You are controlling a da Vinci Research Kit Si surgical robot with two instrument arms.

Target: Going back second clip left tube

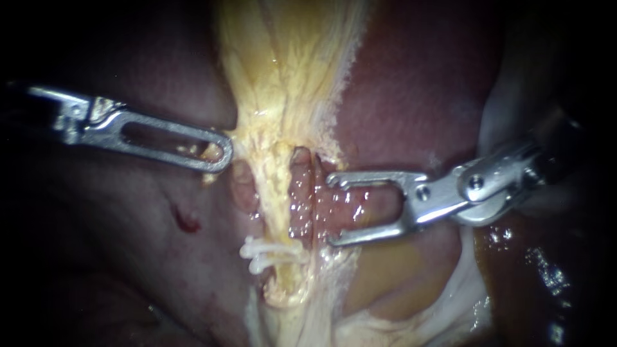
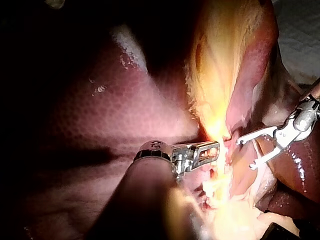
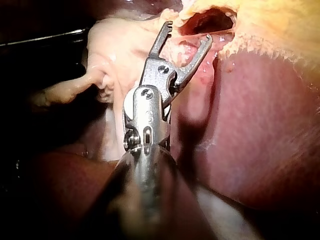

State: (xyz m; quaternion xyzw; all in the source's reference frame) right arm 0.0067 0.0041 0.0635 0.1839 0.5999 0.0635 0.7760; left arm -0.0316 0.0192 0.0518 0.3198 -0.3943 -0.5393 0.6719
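Note:
Two tubes run down side by side: the left tube (image 1: 243,187), a yellow strand, and the pinkish right tube (image 1: 301,193). Two white clips lie across the strand lower down, their ends sticking out on the left. My right instrument (image 1: 331,211) comes in from the right with its forked jaws open, the tips just short of the right tube and wet pink tissue in the gap. Those open jaws (image 3: 187,31) also show in the right wrist view. My left instrument (image 1: 222,153) has its windowed jaws shut, the tip beside the left tube (image 2: 212,149).
Dark red liver (image 1: 418,83) lies behind and to both sides. Yellow fatty tissue (image 1: 283,64) fans upward from the tubes. A small bleeding spot (image 1: 186,222) marks the tissue at lower left. Pale membrane (image 1: 450,302) lies under the right instrument.

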